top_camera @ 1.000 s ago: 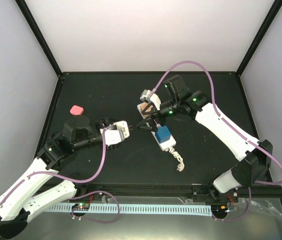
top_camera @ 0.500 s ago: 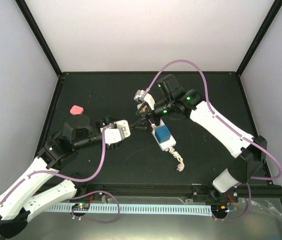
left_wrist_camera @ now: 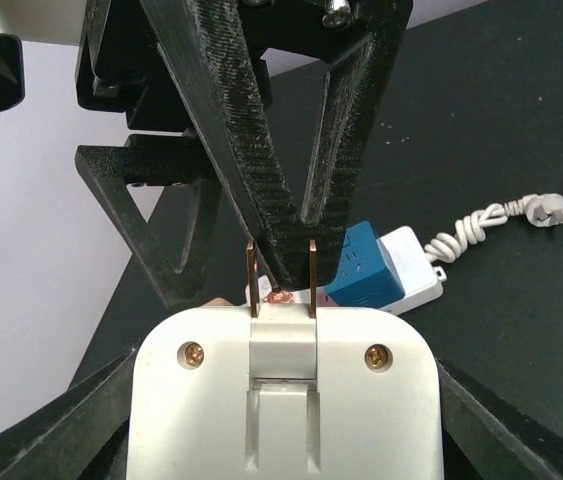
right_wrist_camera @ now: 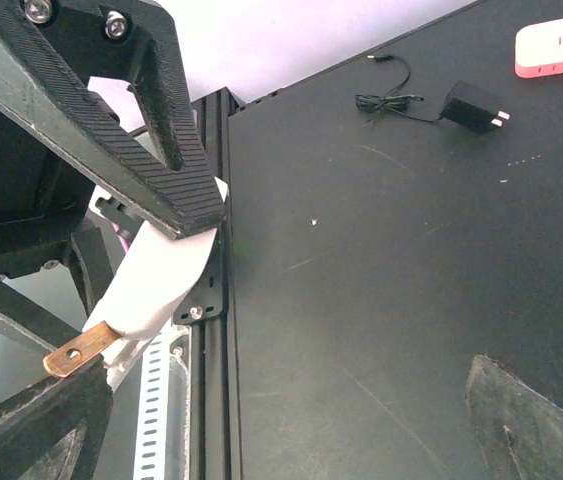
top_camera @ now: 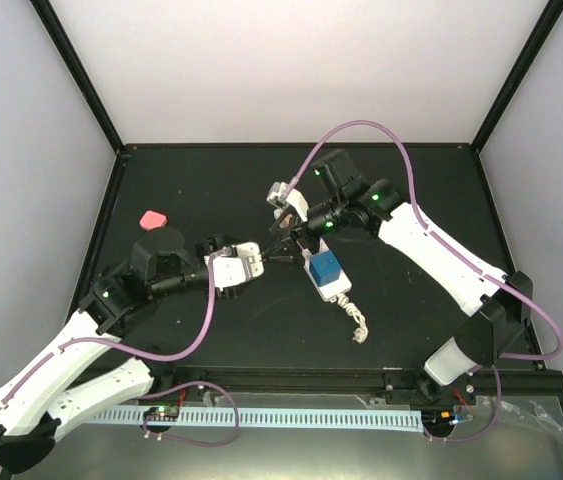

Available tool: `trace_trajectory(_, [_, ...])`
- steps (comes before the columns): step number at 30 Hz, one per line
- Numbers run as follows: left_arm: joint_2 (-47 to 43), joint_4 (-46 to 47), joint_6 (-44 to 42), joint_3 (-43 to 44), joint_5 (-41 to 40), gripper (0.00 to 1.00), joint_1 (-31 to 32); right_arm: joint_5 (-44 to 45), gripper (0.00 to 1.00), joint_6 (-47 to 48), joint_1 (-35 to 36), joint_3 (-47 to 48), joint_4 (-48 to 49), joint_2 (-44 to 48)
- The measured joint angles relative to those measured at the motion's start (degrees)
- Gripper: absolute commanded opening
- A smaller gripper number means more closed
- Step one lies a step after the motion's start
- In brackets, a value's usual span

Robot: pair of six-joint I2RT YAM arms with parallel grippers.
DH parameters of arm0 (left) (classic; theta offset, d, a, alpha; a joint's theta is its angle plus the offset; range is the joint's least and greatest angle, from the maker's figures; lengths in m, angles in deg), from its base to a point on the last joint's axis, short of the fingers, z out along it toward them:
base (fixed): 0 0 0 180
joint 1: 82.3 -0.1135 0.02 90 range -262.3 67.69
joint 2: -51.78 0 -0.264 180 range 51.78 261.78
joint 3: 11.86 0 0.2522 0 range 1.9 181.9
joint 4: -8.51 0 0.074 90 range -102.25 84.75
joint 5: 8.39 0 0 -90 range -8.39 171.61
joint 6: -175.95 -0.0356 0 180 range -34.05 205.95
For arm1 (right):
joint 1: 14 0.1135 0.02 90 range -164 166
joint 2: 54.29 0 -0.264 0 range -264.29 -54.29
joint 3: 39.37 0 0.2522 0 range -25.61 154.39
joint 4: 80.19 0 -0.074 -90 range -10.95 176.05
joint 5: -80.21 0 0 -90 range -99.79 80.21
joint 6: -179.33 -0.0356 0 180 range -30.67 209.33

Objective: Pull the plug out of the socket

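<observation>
At the far left of the counter [top_camera: 411,200] lies a small pink block [top_camera: 151,218]. The right wrist view also shows a black charger [right_wrist_camera: 473,106] with a thin coiled lead near that block.

The left claw [top_camera: 231,268] is pinching the plug [left_wrist_camera: 281,400], a flat white body with two screws in its face. One finger presses each side of it. Its two brass prongs [left_wrist_camera: 253,280] point away from the left wrist, towards the right arm. The plug is off the socket and held above the counter, just left of the middle.

The right claw [top_camera: 283,248] meets it from the other side with its jaws spread. In the left wrist view its black ribbed fingers [left_wrist_camera: 251,170] slope down in a V that narrows at the prongs. The right wrist view shows one finger lying over the white body, with a prong jutting out below it. Whether that finger actually touches the plug I cannot tell.

The socket [top_camera: 333,288], a white power strip, lies flat on the counter just right of the two claws and clear of the plug. A blue outlet block [top_camera: 326,268] sits on its upper side. Its short white cord [top_camera: 359,325] is bundled and trails off the near end, with the cord's own plug lying on the counter.
</observation>
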Motion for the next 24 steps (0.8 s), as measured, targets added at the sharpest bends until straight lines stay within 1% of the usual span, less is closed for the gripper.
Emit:
trace_trajectory(11, [1.5,-1.2,0.6,1.2,0.1,0.48,0.6,-0.3,0.98,-1.0,0.2,0.4,-0.6,-0.8])
trace_trajectory(21, [2.3,-1.7,0.7,1.2,-0.9,0.47,1.6,-5.6,0.98,-2.3,0.5,1.4,-0.5,-3.0])
trace_trajectory(24, [2.6,-1.4,0.9,1.3,-0.8,0.47,1.6,-5.8,0.98,-2.9,1.0,1.4,0.1,-3.0])
